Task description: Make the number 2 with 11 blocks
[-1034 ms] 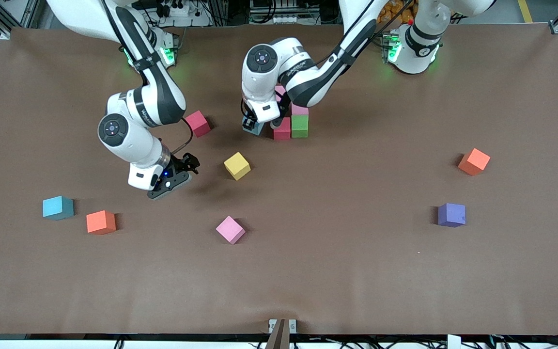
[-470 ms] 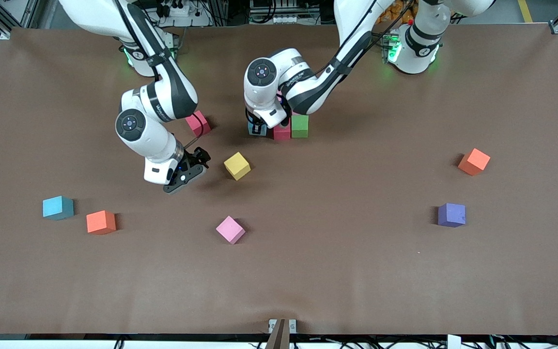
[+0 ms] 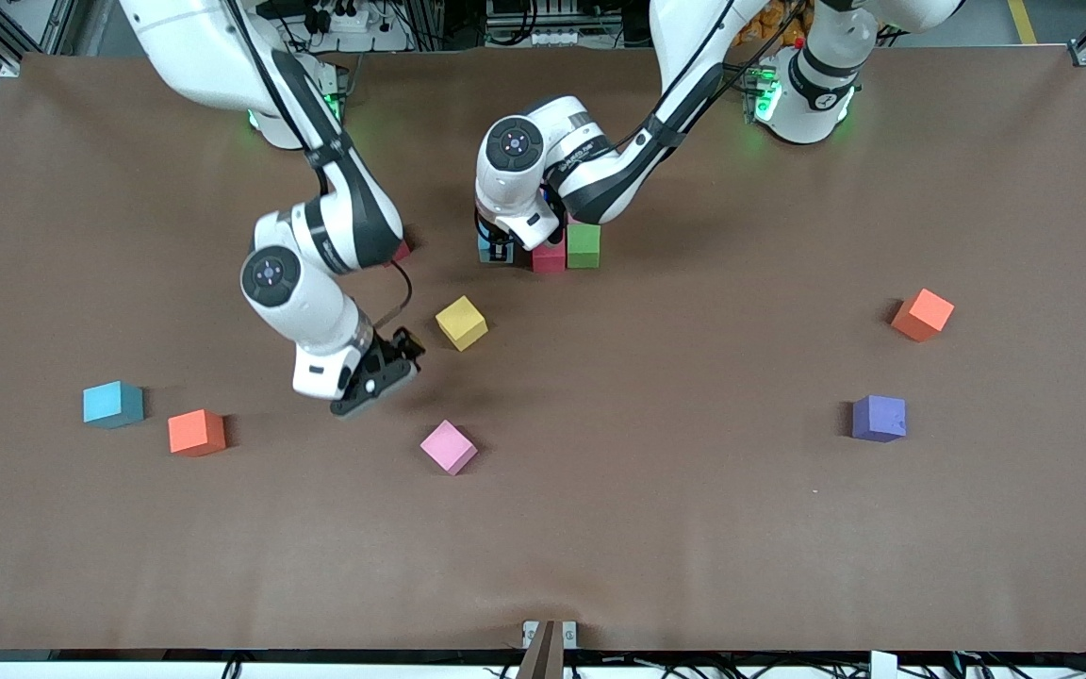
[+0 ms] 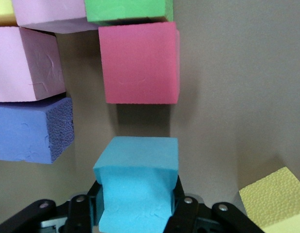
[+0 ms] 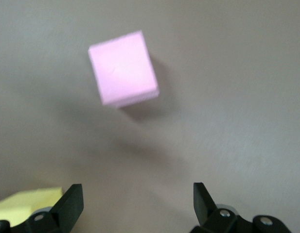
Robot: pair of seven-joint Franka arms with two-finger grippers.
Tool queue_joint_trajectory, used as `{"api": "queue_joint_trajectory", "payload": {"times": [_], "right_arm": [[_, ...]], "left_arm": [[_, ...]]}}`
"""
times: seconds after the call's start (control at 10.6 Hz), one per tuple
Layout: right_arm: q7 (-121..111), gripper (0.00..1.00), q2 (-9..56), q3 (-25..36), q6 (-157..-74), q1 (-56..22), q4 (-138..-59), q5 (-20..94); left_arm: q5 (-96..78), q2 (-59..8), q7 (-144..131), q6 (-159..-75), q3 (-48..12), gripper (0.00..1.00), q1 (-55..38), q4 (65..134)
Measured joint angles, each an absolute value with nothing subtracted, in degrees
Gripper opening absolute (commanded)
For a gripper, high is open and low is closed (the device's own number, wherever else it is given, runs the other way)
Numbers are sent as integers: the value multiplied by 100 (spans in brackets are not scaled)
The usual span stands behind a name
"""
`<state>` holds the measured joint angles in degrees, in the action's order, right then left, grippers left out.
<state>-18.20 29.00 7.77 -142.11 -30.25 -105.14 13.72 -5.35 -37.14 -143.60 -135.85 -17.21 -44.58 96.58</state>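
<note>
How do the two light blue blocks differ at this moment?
The light blue block in the left gripper is pinched between shut fingers beside the red block of the cluster; the other light blue block lies free toward the right arm's end of the table, beside an orange block. The held one's sides are squeezed inward; the free one keeps its shape. Both appear equal-sized plain cubes.

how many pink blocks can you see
3 for sure. One pink block lies loose on the table, nearer the front camera than the yellow block. Two other pink blocks sit in the cluster by the left gripper, mostly hidden under that arm; more may be hidden.
</note>
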Motion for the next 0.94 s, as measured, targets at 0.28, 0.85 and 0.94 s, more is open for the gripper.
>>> {"api": "queue_joint_trajectory", "payload": {"times": [0.28, 0.85, 0.94], "right_arm": [[-1340, 100, 3285, 814, -14203, -3028, -9940, 1335], [-1212, 100, 3934, 877, -14208, -3101, -9216, 1216], [-1212, 100, 3984, 879, -14215, -3139, -9173, 1208]], "left_arm": [[-535, -3709, -14360, -14022, -1742, 35, -4458, 9990], [-535, -3585, -14348, -14249, -1769, 36, -4401, 10364], [-535, -3584, -14341, -14249, -1769, 36, -4380, 10378]]}}
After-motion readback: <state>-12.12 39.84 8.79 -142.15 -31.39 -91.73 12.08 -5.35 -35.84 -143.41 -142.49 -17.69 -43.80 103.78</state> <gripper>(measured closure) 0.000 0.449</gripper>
